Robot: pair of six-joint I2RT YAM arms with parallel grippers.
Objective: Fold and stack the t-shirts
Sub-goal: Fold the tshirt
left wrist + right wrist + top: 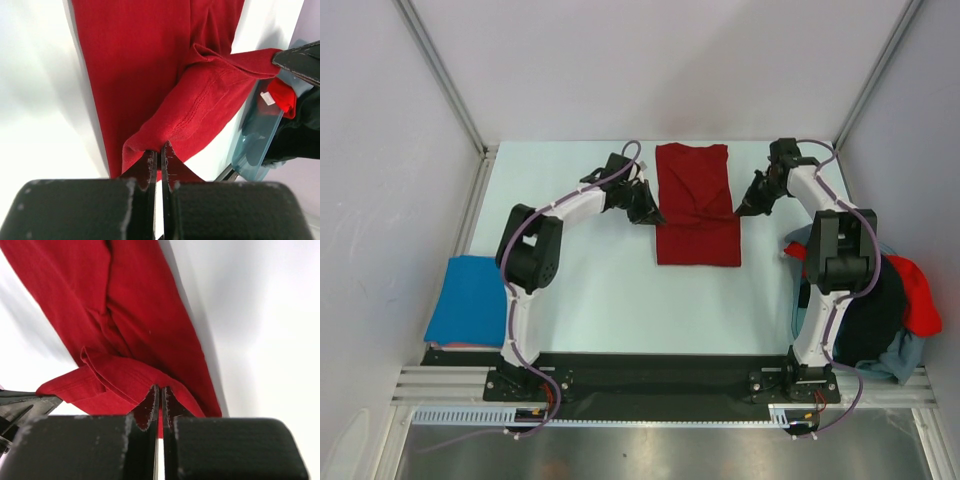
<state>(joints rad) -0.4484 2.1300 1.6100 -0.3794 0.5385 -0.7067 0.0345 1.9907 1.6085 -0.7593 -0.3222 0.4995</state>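
Note:
A dark red t-shirt (695, 205), folded into a long strip, lies at the back middle of the table. My left gripper (655, 212) is shut on the strip's left edge about midway along it. In the left wrist view the left gripper's (159, 147) closed tips pinch a raised fold of the red cloth (200, 105). My right gripper (742, 208) is shut on the opposite edge, and in the right wrist view its tips (160, 389) bite a lifted fold of the same shirt (135, 315). A folded bright blue t-shirt (470, 298) rests at the near left.
A heap of shirts lies at the right behind the right arm: black (872, 300), brighter red (920, 295), pale grey-blue (905, 355). White walls and metal frame rails (440, 70) close in the table. The arm bases sit on a black rail (650, 375) at the near edge.

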